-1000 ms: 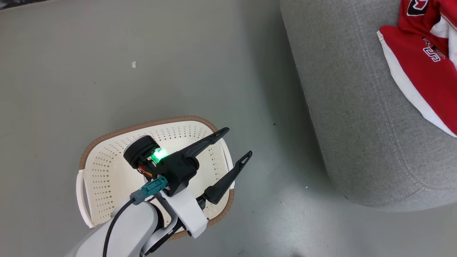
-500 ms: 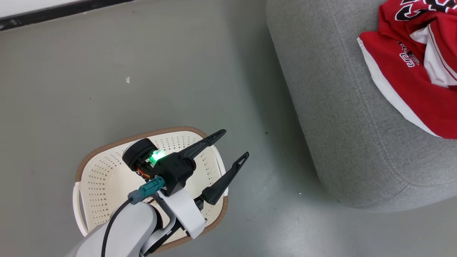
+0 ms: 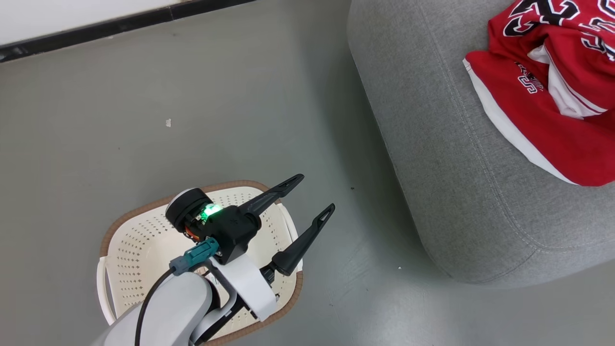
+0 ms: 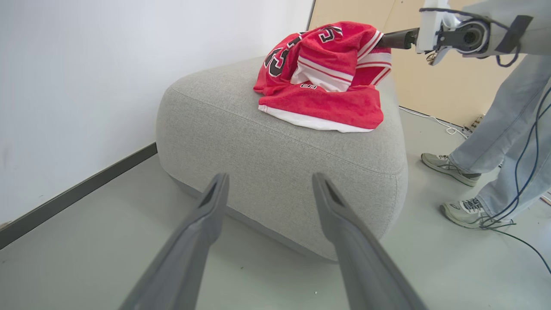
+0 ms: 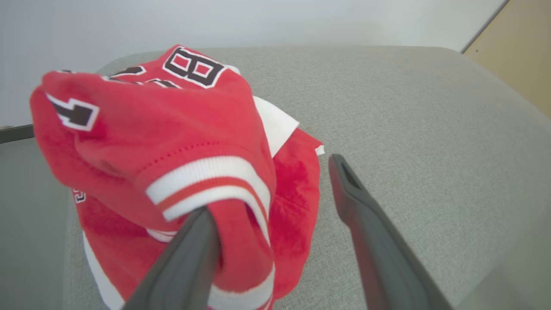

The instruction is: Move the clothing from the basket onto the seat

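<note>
The cream basket (image 3: 139, 250) with a brown rim stands on the floor at the lower left, with no cloth in it. My left gripper (image 3: 310, 198) hovers open over its right end, and in its wrist view the fingers (image 4: 206, 215) point at the grey seat (image 4: 267, 137). The red shorts (image 3: 543, 129) lie on the seat (image 3: 456, 168) with the red jersey (image 3: 567, 29) heaped on them. My right gripper (image 5: 271, 187) is open on the seat top (image 5: 409, 107). A striped jersey edge (image 5: 206, 181) hangs over its left finger.
A person's legs (image 4: 503, 120) and shoes (image 4: 450, 163) stand right of the seat, with cables (image 4: 516, 232) on the floor. A white wall with a dark baseboard (image 3: 120, 21) runs behind. Bare grey floor lies between basket and seat.
The head camera has shifted, so the basket sits lower, the seat further left, and the baseboard and more of the jersey now show. The left gripper stays open.
</note>
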Tool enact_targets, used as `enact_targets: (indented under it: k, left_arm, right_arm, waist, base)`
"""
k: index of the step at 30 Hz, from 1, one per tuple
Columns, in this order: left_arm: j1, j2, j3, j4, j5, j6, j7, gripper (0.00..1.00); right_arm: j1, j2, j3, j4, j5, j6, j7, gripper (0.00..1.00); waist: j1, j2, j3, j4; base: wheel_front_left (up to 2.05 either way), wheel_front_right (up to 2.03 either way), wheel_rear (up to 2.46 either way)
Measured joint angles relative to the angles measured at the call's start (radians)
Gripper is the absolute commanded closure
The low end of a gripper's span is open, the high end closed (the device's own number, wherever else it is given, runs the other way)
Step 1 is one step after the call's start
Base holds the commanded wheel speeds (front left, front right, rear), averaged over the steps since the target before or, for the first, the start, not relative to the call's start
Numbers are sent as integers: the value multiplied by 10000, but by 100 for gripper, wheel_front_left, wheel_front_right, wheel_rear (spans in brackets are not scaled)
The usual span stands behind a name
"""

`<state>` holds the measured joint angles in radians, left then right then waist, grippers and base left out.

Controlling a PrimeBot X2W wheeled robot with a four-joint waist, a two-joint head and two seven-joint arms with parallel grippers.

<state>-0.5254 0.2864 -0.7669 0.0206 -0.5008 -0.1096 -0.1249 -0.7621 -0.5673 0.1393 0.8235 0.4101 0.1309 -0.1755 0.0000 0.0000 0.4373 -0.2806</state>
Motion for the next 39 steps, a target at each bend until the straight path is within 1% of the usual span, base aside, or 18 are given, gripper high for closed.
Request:
enact_targets:
  k: [10, 16, 20, 22, 24, 30, 35, 39]
  left_arm:
    - [13, -38, 82, 234, -15, 0, -238, 0]
    - [68, -46, 316, 332, -102, 15, -449, 0]
    - [236, -36, 433, 456, -184, 33, -543, 0]
    - [260, -42, 504, 529, -186, 84, -656, 0]
    - [260, -42, 569, 562, -221, 180, -662, 0]
    - [423, -50, 775, 612, -270, 282, -794, 0]
    - [590, -50, 938, 642, -290, 384, -880, 0]
    - [655, -59, 1051, 648, -374, 548, -970, 0]
  right_arm:
    - [32, -42, 681, -399, 121, 0, -46, 0]
    - [411, -303, 729, -589, 121, 0, -232, 0]
    - [425, -355, 840, -823, 121, 0, -357, 0]
    - [453, -382, 965, -1089, 121, 0, -449, 0]
    - [590, -387, 1005, -1158, 123, 0, -462, 0]
    - [870, -435, 1110, -1379, 318, 0, -573, 0]
    - [877, -401, 1254, -1766, 314, 0, -642, 0]
    - [957, -359, 1358, -1994, 395, 0, -683, 0]
  waist:
    - [0, 0, -417, -55]
    - [0, 0, -722, -76]
    - [0, 0, -931, -89]
    - [0, 0, -1094, -95]
    - [0, 0, -1203, -93]
    - [0, 0, -1523, -40]
    - [0, 0, -1796, 62]
    - [0, 0, -2003, 193]
  base:
    - [0, 0, 0]
    - [0, 0, 0]
    - [0, 0, 0]
    - [0, 0, 0]
    - [0, 0, 0]
    - [0, 0, 0]
    - [0, 0, 0]
    - [0, 0, 0]
